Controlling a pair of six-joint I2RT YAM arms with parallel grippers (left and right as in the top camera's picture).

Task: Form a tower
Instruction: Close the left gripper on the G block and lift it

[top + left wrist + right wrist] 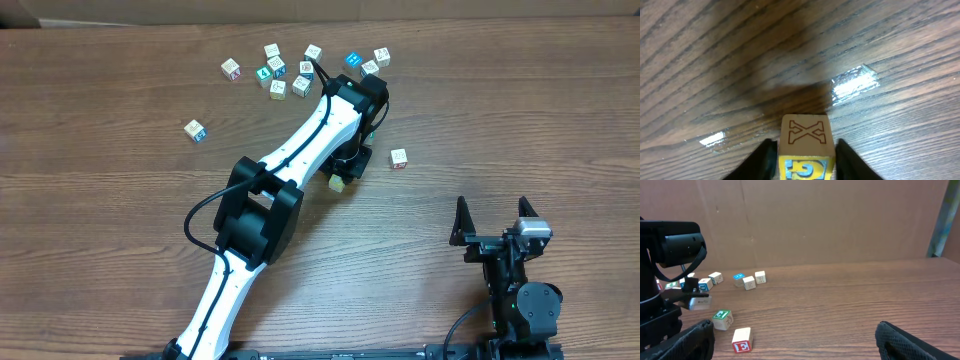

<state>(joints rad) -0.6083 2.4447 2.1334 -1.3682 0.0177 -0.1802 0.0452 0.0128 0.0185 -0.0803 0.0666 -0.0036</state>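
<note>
The left arm reaches from the lower left of the overhead frame up to its middle. In its wrist view the left fingers point(762, 162) stand close on either side of a pale cube marked X point(806, 134), which has a blue-and-yellow letter on its near face. Whether they pinch it or only flank it I cannot tell. Bare wood runs ahead of it to the top of that frame.

From overhead a yellowish-green cube point(338, 183) shows at the lower edge of that gripper; I cannot tell whether it is the X cube. A red-lettered cube point(399, 158) lies apart, to its right.

The tower is not yet stacked: every cube that shows lies singly. A cluster of loose cubes point(301, 86) sits near the table's point(520, 110) far edge at upper centre, below the cardboard wall point(815, 220). One stray cube point(195, 130) lies left of the arm.

The right fingers point(461, 225) are spread wide at the lower right, just below mid-height. Plain wood lies between them and the red-lettered cube, and across the left and right sides of the frame.
</note>
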